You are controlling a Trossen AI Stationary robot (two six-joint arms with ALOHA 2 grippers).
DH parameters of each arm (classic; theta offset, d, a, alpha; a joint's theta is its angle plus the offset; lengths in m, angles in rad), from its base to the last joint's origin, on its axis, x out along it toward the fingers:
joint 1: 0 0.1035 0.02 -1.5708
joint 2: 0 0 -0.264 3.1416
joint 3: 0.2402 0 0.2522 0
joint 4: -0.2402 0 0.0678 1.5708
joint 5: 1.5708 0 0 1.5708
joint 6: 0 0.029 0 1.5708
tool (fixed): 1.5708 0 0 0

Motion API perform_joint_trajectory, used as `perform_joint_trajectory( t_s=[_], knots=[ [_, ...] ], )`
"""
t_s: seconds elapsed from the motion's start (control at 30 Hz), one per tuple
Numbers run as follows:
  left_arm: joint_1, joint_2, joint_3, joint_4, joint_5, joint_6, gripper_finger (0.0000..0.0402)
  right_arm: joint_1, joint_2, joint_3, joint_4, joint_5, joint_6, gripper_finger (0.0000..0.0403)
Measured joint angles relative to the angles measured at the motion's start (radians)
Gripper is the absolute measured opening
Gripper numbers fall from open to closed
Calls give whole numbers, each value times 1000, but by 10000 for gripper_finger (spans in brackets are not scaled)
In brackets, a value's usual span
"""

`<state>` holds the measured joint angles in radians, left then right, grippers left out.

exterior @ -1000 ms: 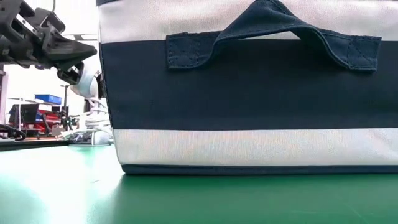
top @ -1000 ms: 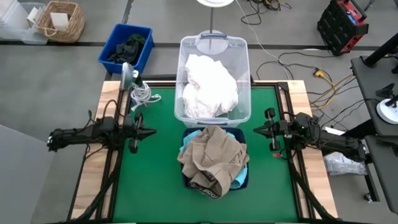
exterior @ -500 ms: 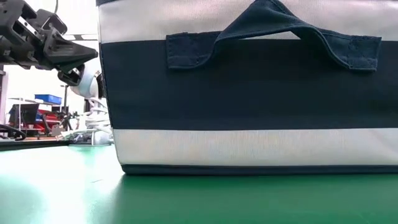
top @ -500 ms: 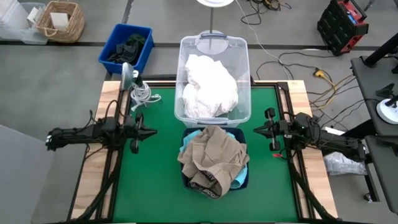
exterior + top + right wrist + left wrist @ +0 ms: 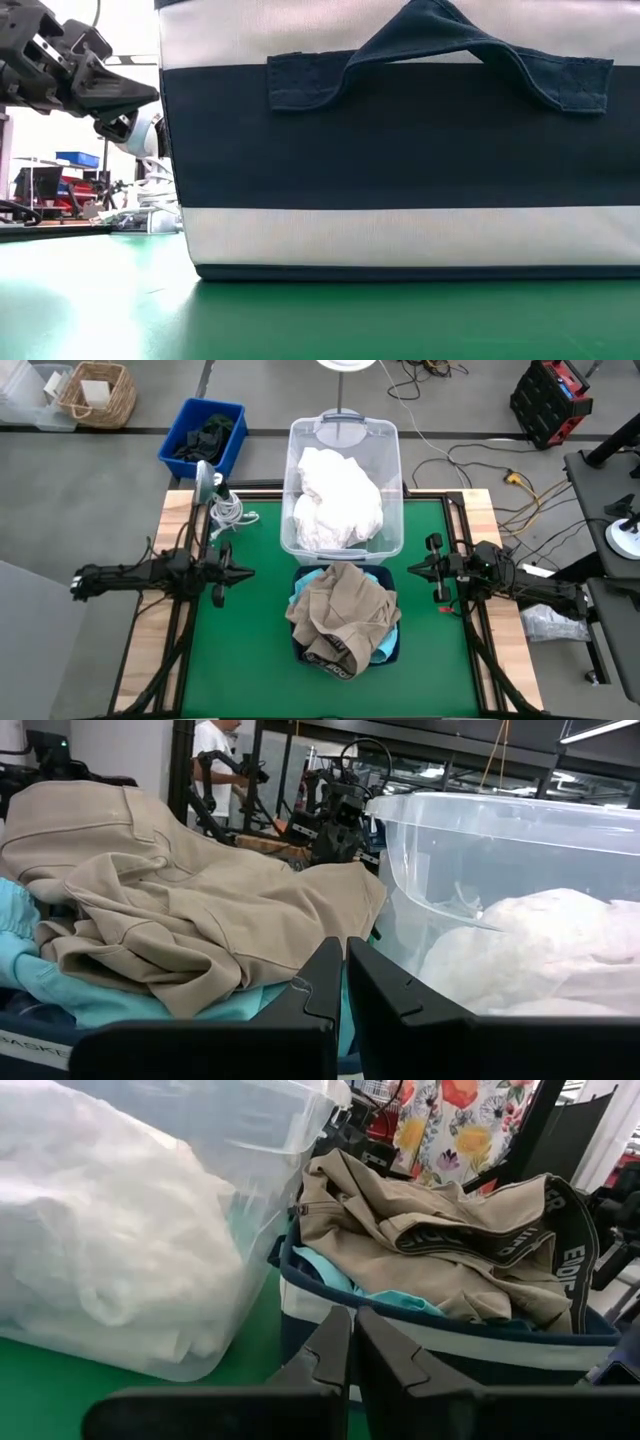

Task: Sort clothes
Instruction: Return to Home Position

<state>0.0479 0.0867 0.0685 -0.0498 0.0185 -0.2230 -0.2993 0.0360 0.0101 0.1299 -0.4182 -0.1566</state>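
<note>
A khaki garment point(image 5: 343, 612) lies heaped on top of the navy-and-white fabric box point(image 5: 400, 150) at the table's middle, with a teal garment point(image 5: 386, 649) showing under it. White clothes point(image 5: 338, 500) fill the clear plastic bin point(image 5: 392, 480) behind the box. Dark clothes point(image 5: 208, 435) lie in a blue bin point(image 5: 232, 415) off the table's far left corner. My left gripper point(image 5: 250, 570) hovers shut to the left of the box, pointing at it. My right gripper point(image 5: 408, 568) hovers shut to the right of the box. Neither holds anything.
A coiled white cable point(image 5: 228, 512) and a small lamp-like stand point(image 5: 205, 480) sit at the table's far left corner. Green mat point(image 5: 250, 660) lies bare on both sides of the box and toward the near edge. A wicker basket point(image 5: 97, 390) stands on the floor beyond.
My left gripper has sunk a little, still shut and pointing at the box. The clothes and my right arm have stayed as they were.
</note>
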Motion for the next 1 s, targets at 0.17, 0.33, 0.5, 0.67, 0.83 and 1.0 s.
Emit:
perform_joint_trajectory(
  t_s=[0.17, 0.33, 0.5, 0.67, 0.83, 1.0],
  knots=[
    [0, 13, 0, 0, 0, 0, 0, 0, 0, 0, 0, 0, 0, 13],
    [0, 24, 0, 0, 0, 0, 0, 0, 0, 0, 0, 0, 0, 13],
    [0, 33, 0, 0, 0, 0, 0, 0, 0, 0, 0, 0, 0, 13],
    [0, 41, 0, 0, 0, 0, 0, 0, 0, 0, 0, 0, 0, 13],
    [0, 50, 0, 0, 0, 0, 0, 0, 0, 0, 0, 0, 0, 13],
    [0, 59, 0, 0, 0, 0, 0, 0, 0, 0, 0, 0, 0, 13]
  ],
)
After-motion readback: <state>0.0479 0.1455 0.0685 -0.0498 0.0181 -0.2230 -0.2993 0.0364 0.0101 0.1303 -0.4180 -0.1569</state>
